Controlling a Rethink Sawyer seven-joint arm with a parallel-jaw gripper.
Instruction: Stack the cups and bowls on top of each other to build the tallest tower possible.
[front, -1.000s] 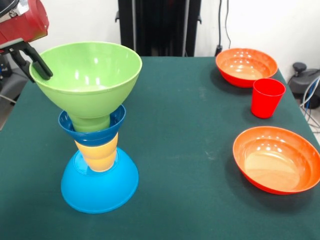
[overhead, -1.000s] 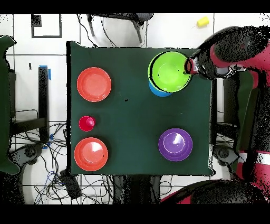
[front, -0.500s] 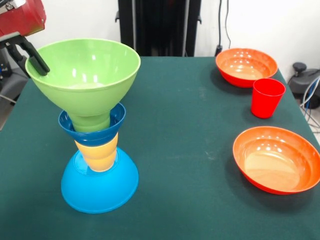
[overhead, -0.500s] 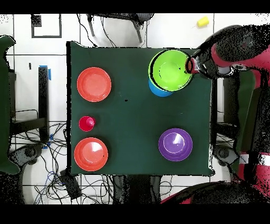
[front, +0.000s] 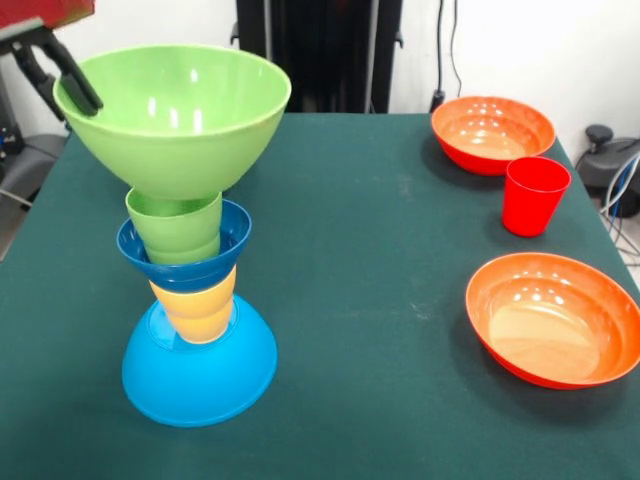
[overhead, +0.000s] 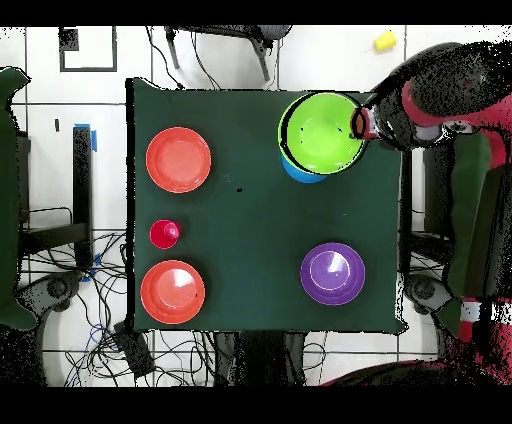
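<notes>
The tower stands at the left of the front view: an upturned light-blue bowl (front: 200, 375), a yellow cup (front: 195, 310), a small dark-blue bowl (front: 200, 272) and a green cup (front: 175, 230). My gripper (front: 75, 95) is shut on the left rim of the green bowl (front: 175, 120) and holds it raised, its foot at the green cup's mouth. In the overhead view the gripper (overhead: 357, 123) is at the right rim of the green bowl (overhead: 322, 132), which hides most of the tower; only a sliver of the light-blue bowl (overhead: 298, 172) shows.
On the green table (front: 380, 250), two orange bowls (front: 492, 132) (front: 555, 318) and a red cup (front: 533, 195) stand at the right. A purple bowl (overhead: 332, 273) shows only in the overhead view. A small yellow object (overhead: 384, 41) lies on the floor off the table.
My gripper has risen with the green bowl in it. The bowl has come up off the green cup, which now shows in the dark-blue bowl.
</notes>
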